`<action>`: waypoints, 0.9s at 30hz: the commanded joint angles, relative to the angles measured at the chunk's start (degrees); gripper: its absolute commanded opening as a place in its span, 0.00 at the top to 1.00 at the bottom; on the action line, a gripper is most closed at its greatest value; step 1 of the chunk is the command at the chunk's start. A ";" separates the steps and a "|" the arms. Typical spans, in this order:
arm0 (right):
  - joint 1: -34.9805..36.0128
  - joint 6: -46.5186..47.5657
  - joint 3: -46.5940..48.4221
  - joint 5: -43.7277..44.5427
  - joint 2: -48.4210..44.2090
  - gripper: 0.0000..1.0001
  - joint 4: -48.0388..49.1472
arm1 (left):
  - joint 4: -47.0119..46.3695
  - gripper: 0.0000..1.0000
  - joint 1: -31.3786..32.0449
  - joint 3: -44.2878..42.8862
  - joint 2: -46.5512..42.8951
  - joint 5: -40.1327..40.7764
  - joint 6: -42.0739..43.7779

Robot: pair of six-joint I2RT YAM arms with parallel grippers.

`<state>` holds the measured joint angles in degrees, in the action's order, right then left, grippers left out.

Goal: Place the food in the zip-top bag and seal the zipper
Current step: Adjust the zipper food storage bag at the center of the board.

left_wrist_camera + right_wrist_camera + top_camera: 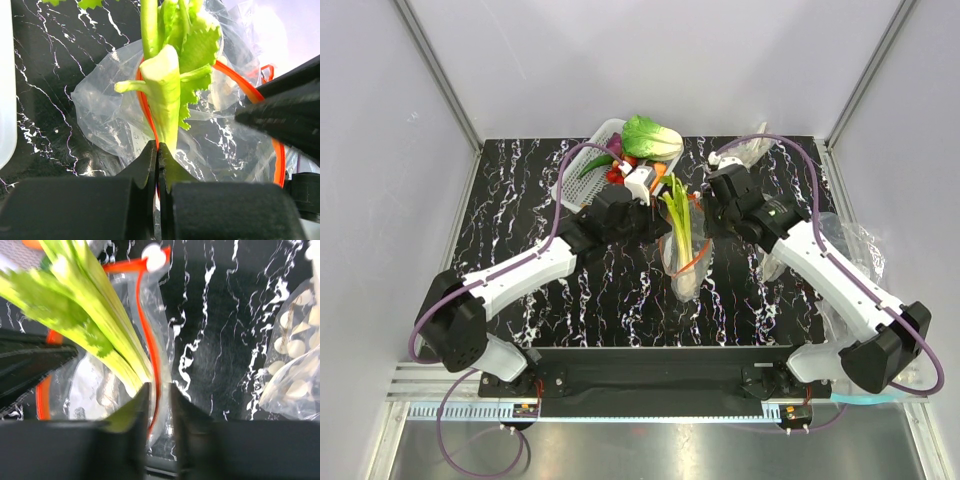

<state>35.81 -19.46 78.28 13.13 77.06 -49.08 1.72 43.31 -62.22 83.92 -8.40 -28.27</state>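
Lies in the middle of the table (pixel 520 210): zip-top bag (pixel 688 272), celery (pixel 677 212) poking out of its mouth. Pinched at the red zipper (pixel 278 160), left gripper (pixel 158 150) fingers pressed together on the rim, right gripper (pixel 158 390) closing on it too.

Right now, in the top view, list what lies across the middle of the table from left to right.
left gripper → celery standing in the zip-top bag → right gripper → wrinkly clear bag at the table's right edge.
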 commanded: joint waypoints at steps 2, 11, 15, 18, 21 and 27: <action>0.31 1.62 3.81 2.87 0.02 0.93 3.38 | -0.67 1.00 -0.24 -2.38 -2.62 -0.38 1.55; 0.31 3.29 14.88 0.50 -1.03 1.00 -2.94 | 12.87 1.00 -0.24 -16.69 -4.90 0.49 6.38; 0.31 2.59 14.81 -3.27 -1.56 1.00 -2.52 | 14.38 1.00 -0.16 -16.02 -6.57 0.93 6.48; 0.31 2.67 13.65 -9.65 0.45 1.00 -0.58 | 10.52 1.00 -0.33 -9.69 -6.58 0.93 5.33; 2.33 2.41 16.80 -9.45 1.08 1.00 -0.84 | 8.75 1.00 -1.38 -5.91 -4.56 1.46 4.11; 2.33 3.12 23.06 -6.27 -4.10 1.00 -1.81 | 9.44 1.00 -0.78 -10.37 -3.59 -1.18 1.99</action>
<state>37.87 -17.30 95.53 6.42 78.28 -53.67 13.65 41.76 -68.51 81.36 -8.23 -24.99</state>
